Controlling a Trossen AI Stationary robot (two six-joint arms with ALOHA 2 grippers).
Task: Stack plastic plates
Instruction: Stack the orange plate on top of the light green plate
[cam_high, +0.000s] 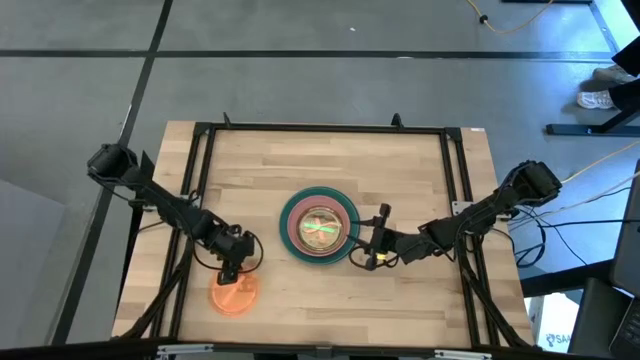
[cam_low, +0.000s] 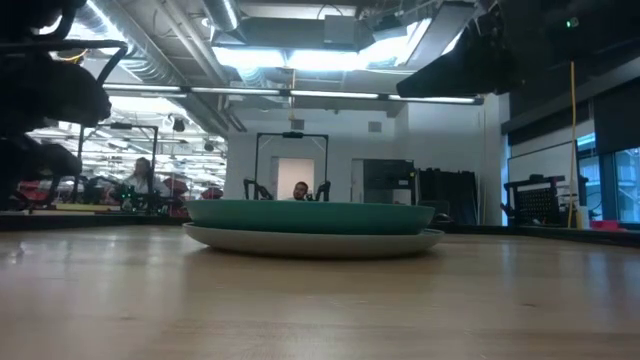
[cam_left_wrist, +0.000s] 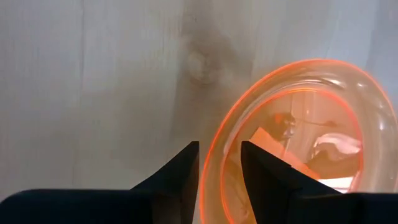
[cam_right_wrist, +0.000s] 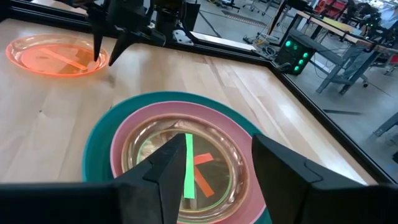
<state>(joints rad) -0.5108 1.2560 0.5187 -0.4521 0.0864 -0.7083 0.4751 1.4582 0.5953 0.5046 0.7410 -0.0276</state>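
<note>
At mid-table one stack (cam_high: 319, 227) holds a grey plate, a teal plate, a pink plate and small clear ones too merged to count, the right gripper (cam_high: 374, 244) open beside it, while the left gripper (cam_high: 233, 272) straddles one orange plate's (cam_high: 234, 293) rim, fingers parted.

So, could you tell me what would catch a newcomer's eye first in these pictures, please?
First, the stack of plates at the table's centre: a teal-green plate with a pink one and small translucent ones nested inside. Next, the lone orange plate near the front left, where the left gripper straddles its rim with open fingers. The right gripper hovers open beside the stack.
</note>
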